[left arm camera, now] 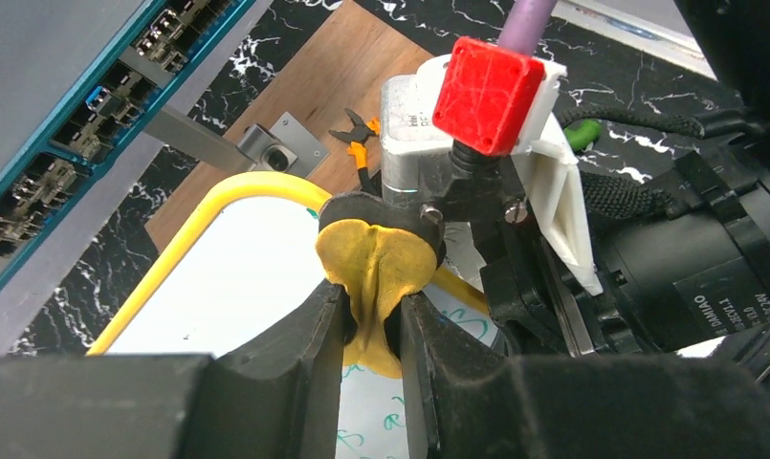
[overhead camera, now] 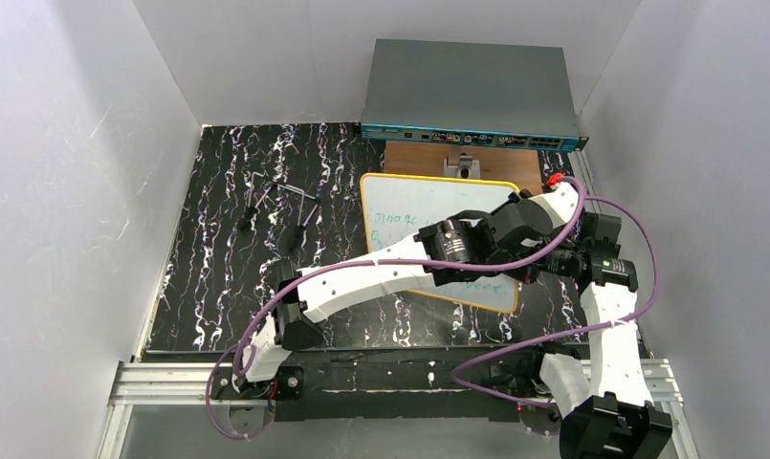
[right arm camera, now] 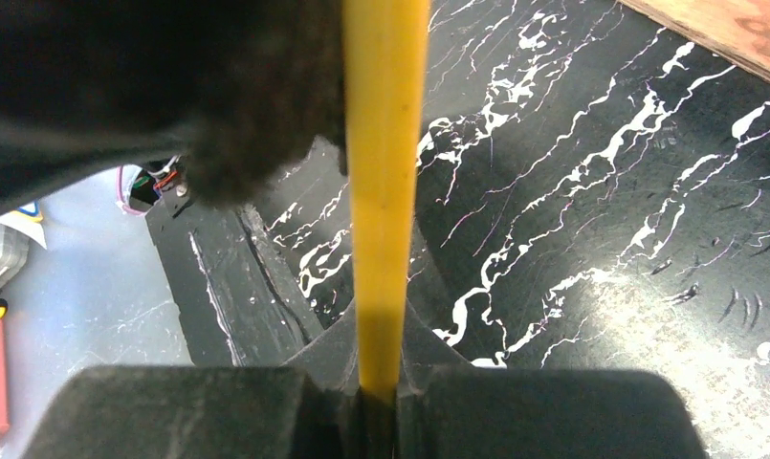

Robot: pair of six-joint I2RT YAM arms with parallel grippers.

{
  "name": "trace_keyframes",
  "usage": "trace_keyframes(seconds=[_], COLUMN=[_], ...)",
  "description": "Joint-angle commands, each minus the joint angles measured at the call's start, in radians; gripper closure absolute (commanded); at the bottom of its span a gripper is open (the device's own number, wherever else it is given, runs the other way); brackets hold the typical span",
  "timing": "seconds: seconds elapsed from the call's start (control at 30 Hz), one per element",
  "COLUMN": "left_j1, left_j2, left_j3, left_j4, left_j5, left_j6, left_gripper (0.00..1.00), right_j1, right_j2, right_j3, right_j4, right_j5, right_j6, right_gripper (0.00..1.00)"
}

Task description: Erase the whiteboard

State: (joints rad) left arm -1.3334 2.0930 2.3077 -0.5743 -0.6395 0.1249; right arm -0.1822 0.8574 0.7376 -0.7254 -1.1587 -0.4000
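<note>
Whiteboard is held up above desk, right of centre. Right claw clenched on its rim; left claw grasps yellow pad. Green writing shows at left: erasure judged incomplete.

Bright and even from above in the top external view, with pale glare on the white walls and only soft shadows under the arms on the black marbled table. Sharp in the left wrist view on the yellow pad, but dark and soft on the left gripper, and washed out almost to pure white on the whiteboard. Dimmer in the right wrist view and much blurred close to the lens, on the right gripper, the yellow rim and the black mass at upper left, yet crisp on the table veins behind.
</note>
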Motion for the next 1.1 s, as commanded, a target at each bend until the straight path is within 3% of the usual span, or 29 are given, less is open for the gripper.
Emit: trace_keyframes(seconds=[0.0,0.13,0.3,0.57,0.8,0.9,1.07], left_j1=[0.057,0.076,0.076,0.076,0.117,0.137,0.149], left_j2=[-0.126,-0.196,-0.26,-0.596,-0.846,-0.865,-0.768], left_j3=[-0.07,-0.156,-0.219,-0.68,-0.887,-0.932,-0.893], left_j4=[0.292,0.363,0.272,0.258,0.316,0.43,0.567], left_j5=[-0.011,0.007,0.023,0.058,0.151,0.243,0.372], left_j6=[-0.081,-0.117,-0.117,-0.22,-0.387,-0.436,-0.479], left_gripper=[1.0,1.0,1.0,1.0,1.0,1.0,1.0], right_j1=[0.022,0.023,0.023,0.023,0.041,0.05,0.063], right_j2=[-0.032,-0.034,-0.032,-0.039,-0.038,-0.035,-0.028], right_j3=[0.017,0.016,0.016,0.019,0.019,0.016,0.013], right_j4=[0.037,0.036,0.035,0.035,0.038,0.041,0.045], right_j5=[-0.123,-0.12,-0.117,-0.128,-0.128,-0.125,-0.125], right_j6=[-0.075,-0.077,-0.075,-0.075,-0.075,-0.075,-0.075], right_gripper=[0.99,0.99,0.99,0.99,0.99,0.99,0.99])
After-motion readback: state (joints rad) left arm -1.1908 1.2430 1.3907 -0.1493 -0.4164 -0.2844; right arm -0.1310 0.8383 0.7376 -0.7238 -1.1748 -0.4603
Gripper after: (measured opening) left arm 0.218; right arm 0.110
